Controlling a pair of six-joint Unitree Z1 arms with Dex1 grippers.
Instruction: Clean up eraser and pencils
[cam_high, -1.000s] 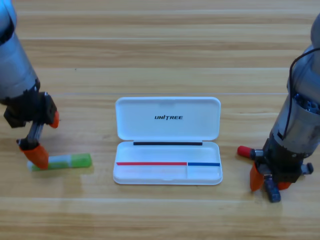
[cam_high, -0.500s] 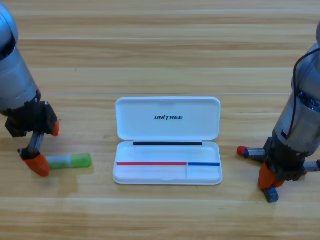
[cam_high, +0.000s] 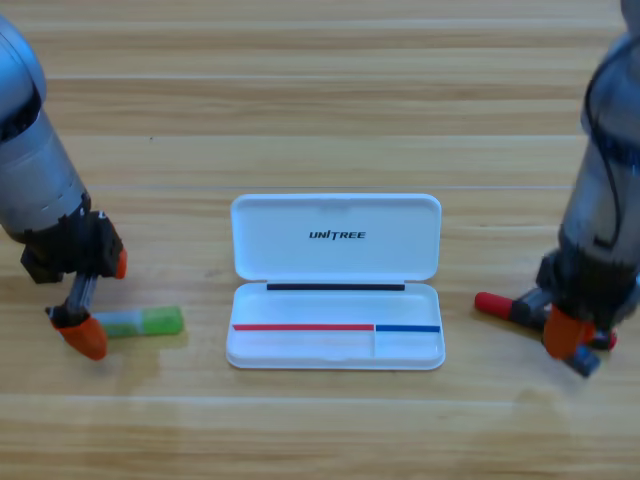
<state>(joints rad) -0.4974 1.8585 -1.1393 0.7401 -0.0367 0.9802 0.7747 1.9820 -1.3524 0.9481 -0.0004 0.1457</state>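
The green pencil (cam_high: 142, 322) lies flat on the table, left of the white case (cam_high: 336, 250). My left gripper (cam_high: 101, 300) stands open at its whitish left end, with one orange jaw low beside that end and the other well above it. At the right, the black pencil with the red cap (cam_high: 497, 304) lies on the table, its far red end showing just past the right gripper. Over it, my right gripper (cam_high: 584, 340) is shut on the small dark eraser (cam_high: 586, 362), which pokes out below the jaws.
The white case lies open in the middle, its lid folded back and its tray (cam_high: 400, 346) facing me. Both grey arms stand tall at the left and right edges of the table.
The right gripper has carried the eraser up and to the right, above the black pencil. The left gripper's lower jaw moved down at the green pencil's end; that pencil stayed put.
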